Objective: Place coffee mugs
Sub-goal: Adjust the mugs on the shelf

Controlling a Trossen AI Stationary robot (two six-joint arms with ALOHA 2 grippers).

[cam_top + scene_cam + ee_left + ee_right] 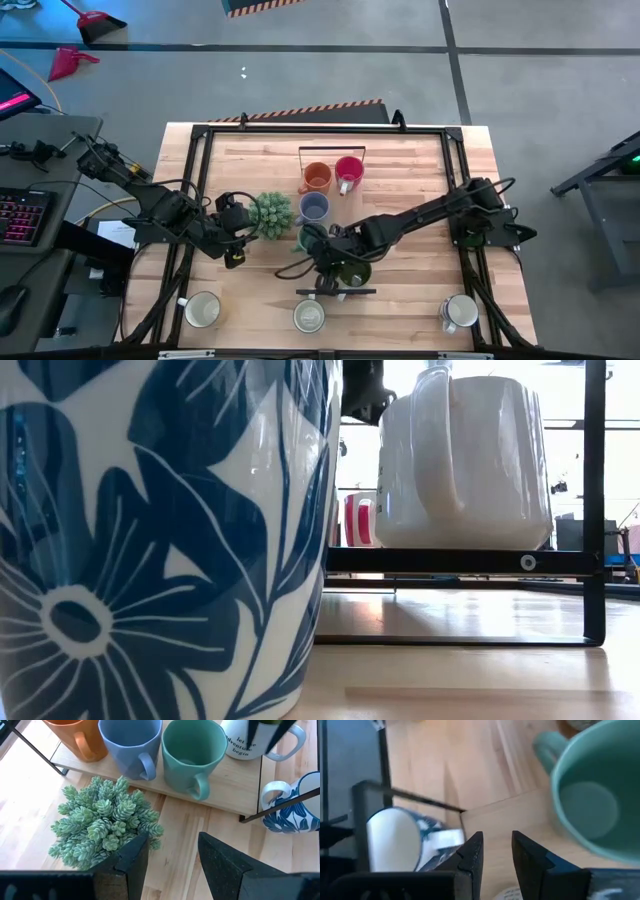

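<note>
Mugs spread over the wooden surface [420,190], both arms reaching into the middle.

Along the near edge stand three white mugs: one at the left [201,310], one in the centre with a blue flower pattern [309,316], one at the right [460,312]. Just beyond the centre, the right end effector [496,851] sits low beside the teal mug [311,238], fingers apart with nothing between them. The left end effector [172,851] rests by the spiky plant [272,214], fingers also apart and empty. Farther back stand the lavender-blue mug [314,208], then the orange mug [317,177] and pink-red mug [349,171] side by side.
</note>
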